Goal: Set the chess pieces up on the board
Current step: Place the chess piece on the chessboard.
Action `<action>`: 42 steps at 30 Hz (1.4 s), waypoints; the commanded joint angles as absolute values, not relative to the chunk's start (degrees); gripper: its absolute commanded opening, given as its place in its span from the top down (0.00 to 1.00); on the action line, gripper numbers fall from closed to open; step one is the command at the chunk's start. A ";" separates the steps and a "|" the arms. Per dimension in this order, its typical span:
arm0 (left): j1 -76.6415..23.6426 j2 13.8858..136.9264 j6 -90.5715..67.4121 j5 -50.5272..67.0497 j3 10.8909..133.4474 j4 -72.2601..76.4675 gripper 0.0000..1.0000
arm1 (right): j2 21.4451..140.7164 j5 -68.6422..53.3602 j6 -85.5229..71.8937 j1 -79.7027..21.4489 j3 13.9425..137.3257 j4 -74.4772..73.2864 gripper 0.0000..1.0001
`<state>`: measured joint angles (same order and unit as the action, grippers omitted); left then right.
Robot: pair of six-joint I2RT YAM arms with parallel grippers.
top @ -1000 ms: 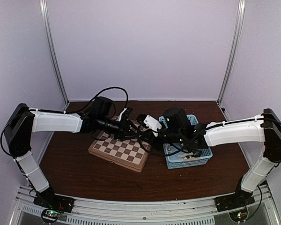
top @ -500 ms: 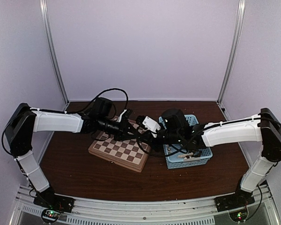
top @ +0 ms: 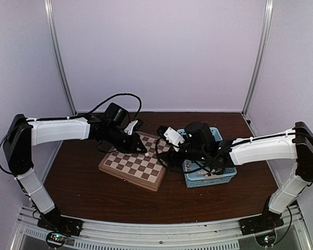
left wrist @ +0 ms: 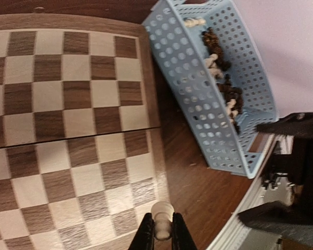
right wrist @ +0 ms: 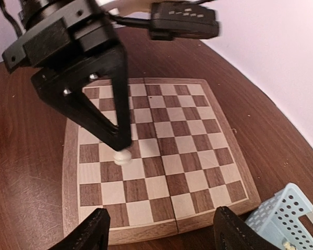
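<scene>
My left gripper [left wrist: 161,232] is shut on a cream-white chess piece [left wrist: 162,212], held by its upper part with the round base pointing away. It hangs just above the board [top: 126,170] near the right edge. In the right wrist view the same piece [right wrist: 122,156] shows under the black left fingers [right wrist: 117,133], over a light square. My right gripper [right wrist: 164,232] stands open beside the board's rim [right wrist: 70,172], with nothing between its fingers. No pieces stand on the board's squares. More cream and dark brown pieces [left wrist: 224,88] lie in the basket.
A light-blue perforated basket [top: 211,178] sits on the dark wooden table right of the board, under the right arm. In the left wrist view the basket's wall [left wrist: 198,104] lies close to the board's edge. Black cables loop above the board's far side.
The two grippers were together above the board's far right corner. The right gripper has opened. The left gripper, shut on the white piece, has moved away and down over the board.
</scene>
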<state>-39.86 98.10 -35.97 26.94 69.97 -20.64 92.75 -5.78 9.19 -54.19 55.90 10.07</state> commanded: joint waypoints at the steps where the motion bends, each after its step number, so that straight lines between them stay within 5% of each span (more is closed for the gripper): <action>1: -39.99 94.78 -25.63 9.22 71.47 -32.24 0.94 | 87.70 4.86 3.59 -52.33 55.25 9.76 0.29; 9: -38.55 94.32 -24.81 -12.44 70.81 -39.11 0.96 | 82.37 7.38 -2.11 -47.95 53.32 6.11 0.28; 34: -33.49 103.18 -24.52 -13.93 70.69 -36.62 0.94 | 79.15 11.27 -3.34 -47.02 49.09 6.15 0.28; 42: -33.49 103.09 -24.65 -13.06 69.69 -35.48 0.84 | 79.28 11.49 -3.21 -46.93 49.48 5.46 0.28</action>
